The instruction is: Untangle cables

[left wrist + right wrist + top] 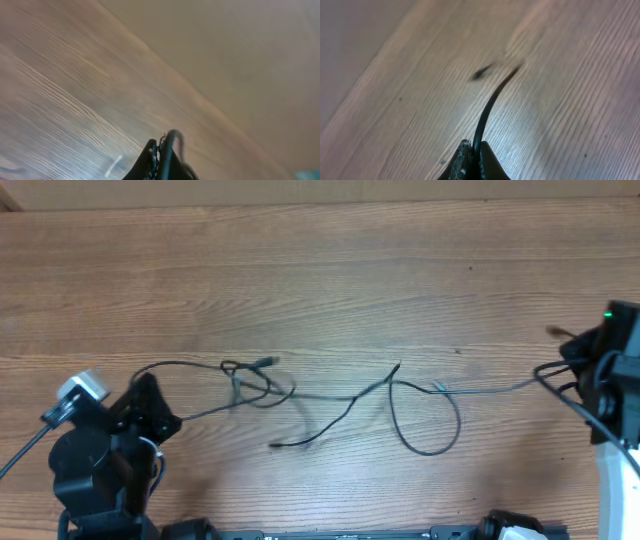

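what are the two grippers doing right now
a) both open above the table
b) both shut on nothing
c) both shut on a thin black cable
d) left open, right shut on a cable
c: in the right wrist view the cable runs out from between the closed fingers of the right gripper, and in the left wrist view the left gripper is likewise closed with cable at its tips.

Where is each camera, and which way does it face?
Overhead: above the table, facing down on the cables; left arm and right arm at the edges.
Left wrist: on that arm, facing low across the tabletop; left fingers shut on a cable.
Right wrist: on its arm, facing down at the wood; right fingers shut on a cable.
Shared: all show table and cable.
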